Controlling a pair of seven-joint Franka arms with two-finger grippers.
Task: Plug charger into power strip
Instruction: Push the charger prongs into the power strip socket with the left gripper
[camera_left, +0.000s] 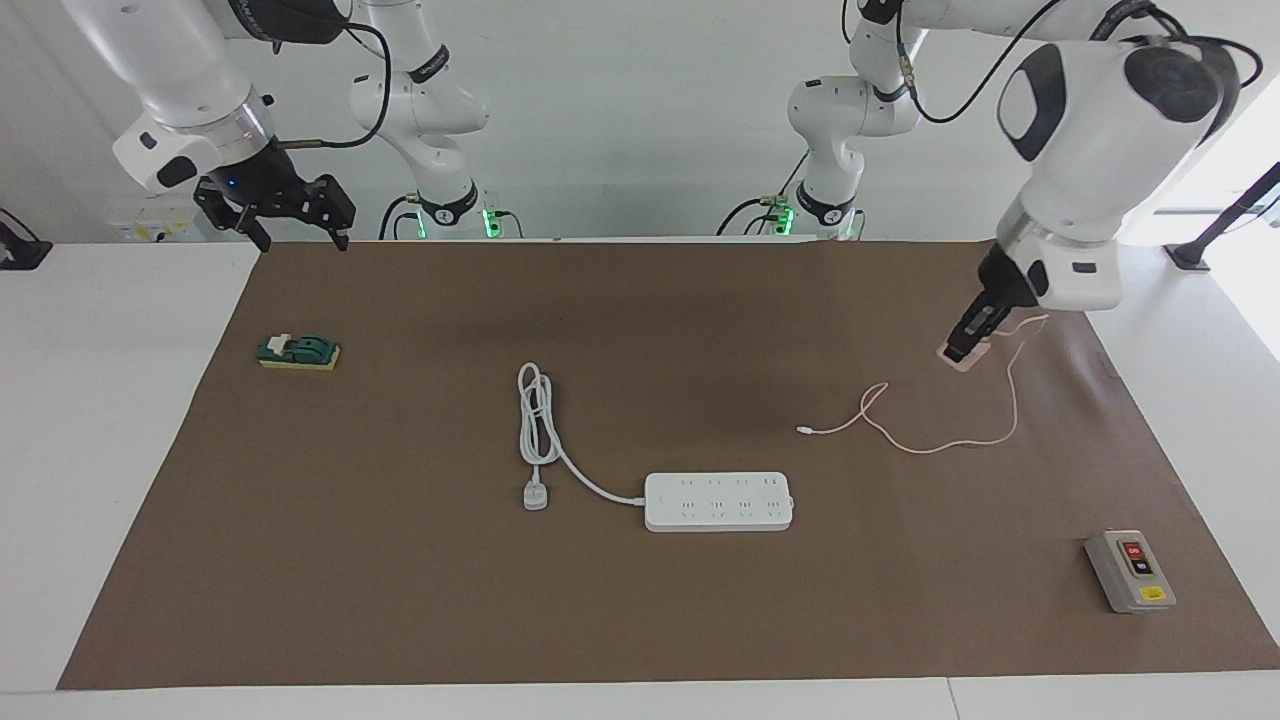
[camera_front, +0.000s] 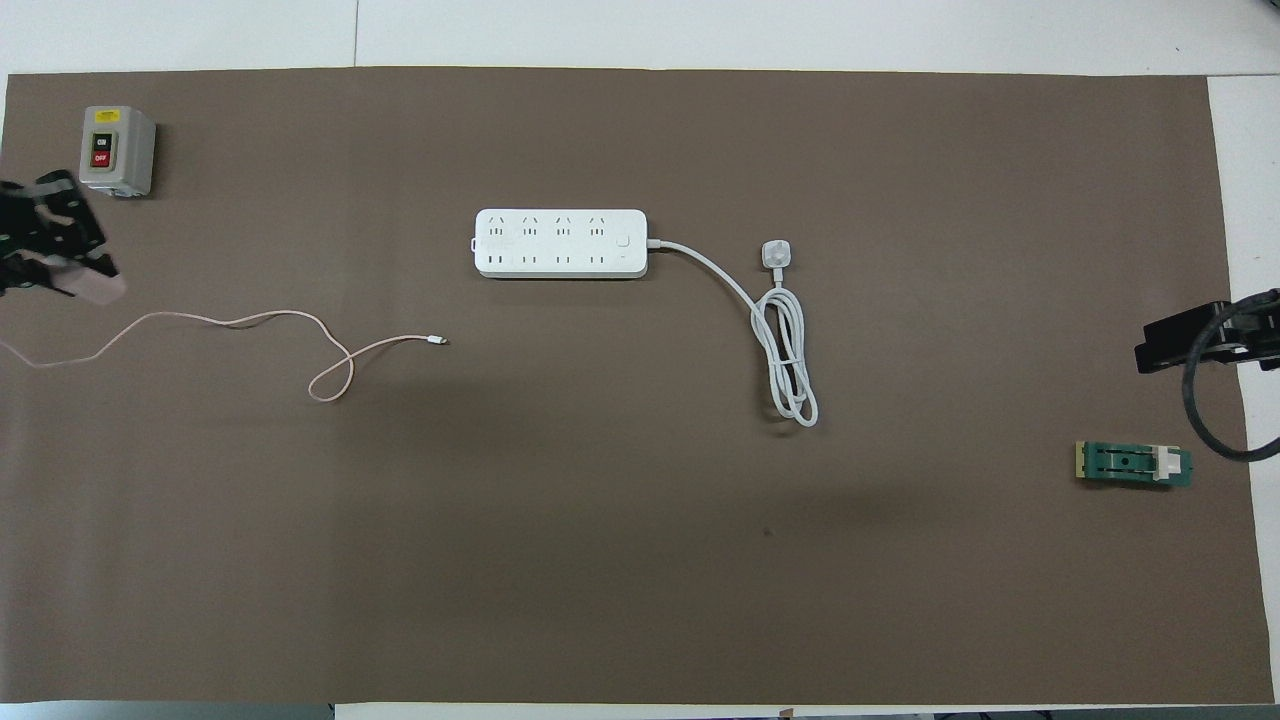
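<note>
The pale pink charger is between the fingers of my left gripper, which is shut on it well above the mat at the left arm's end of the table. It also shows in the overhead view, under the left gripper. Its thin pink cable trails loosely over the mat toward the middle. The white power strip lies flat mid-table, farther from the robots than the cable. My right gripper is open and empty, raised at the right arm's end.
The strip's thick white cord is coiled beside it, with its squarish white plug. A grey box with red and black buttons stands at the left arm's end. A green block lies at the right arm's end.
</note>
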